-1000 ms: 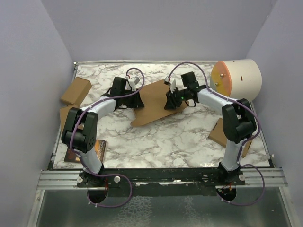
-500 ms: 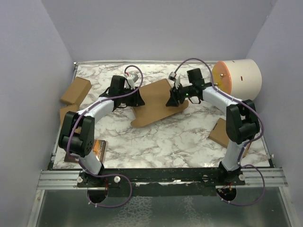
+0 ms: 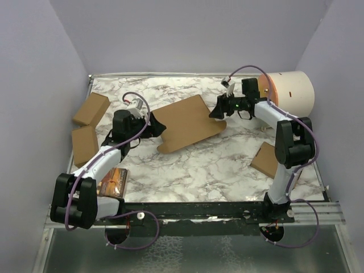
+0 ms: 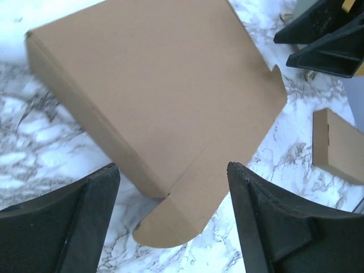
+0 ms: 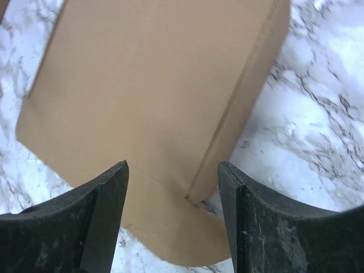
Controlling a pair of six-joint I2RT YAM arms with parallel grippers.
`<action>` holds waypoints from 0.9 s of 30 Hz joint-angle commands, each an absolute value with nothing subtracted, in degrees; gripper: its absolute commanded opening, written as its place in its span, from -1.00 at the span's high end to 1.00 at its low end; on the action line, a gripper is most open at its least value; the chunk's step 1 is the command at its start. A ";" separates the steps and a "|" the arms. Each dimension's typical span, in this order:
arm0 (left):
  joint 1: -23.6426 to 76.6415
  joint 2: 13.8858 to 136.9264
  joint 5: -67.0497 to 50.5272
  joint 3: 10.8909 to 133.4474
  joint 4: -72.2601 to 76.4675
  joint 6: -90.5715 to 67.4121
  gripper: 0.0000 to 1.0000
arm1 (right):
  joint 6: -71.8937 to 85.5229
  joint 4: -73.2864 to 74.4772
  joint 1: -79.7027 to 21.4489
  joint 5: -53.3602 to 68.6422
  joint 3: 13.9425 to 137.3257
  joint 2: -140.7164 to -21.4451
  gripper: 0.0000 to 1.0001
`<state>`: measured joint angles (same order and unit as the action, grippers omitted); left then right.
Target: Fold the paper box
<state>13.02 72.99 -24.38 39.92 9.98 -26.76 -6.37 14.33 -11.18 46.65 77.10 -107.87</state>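
I judge the paper box (image 3: pixel 187 122) closed, its end flap (image 4: pixel 170 224) not yet tucked; my left pincer (image 4: pixel 172 166) and right pincer (image 5: pixel 172 165) gape empty.

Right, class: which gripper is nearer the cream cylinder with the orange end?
Right. The right gripper is beside the cylinder, between it and the paper box. The left gripper is on the far side of the box, by its left edge.

The table (image 3: pixel 193 170) lies open in front of the paper box (image 3: pixel 187 122); small cardboard boxes (image 3: pixel 91 109) line its left edge, a cream cylinder (image 3: pixel 287 94) blocks the far-right corner.
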 commanded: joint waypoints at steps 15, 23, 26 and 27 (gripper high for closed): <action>5.50 81.75 -32.17 29.56 31.70 -44.74 -0.62 | 4.72 11.87 -7.82 43.45 79.37 -118.90 0.45; 5.54 86.84 -32.53 27.94 40.56 -49.75 -0.62 | 6.69 10.91 -6.03 45.74 76.93 -120.00 0.59; 5.69 88.84 -32.75 27.03 44.98 -52.43 -0.63 | 7.26 10.66 -5.48 45.86 76.33 -120.57 0.69; 5.78 89.51 -32.70 26.70 46.28 -53.17 -0.67 | 7.48 10.59 -5.31 45.82 76.15 -120.65 0.70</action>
<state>5.96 87.44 -30.85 28.14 37.21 -48.95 6.85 10.15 -6.94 47.27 78.52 -117.69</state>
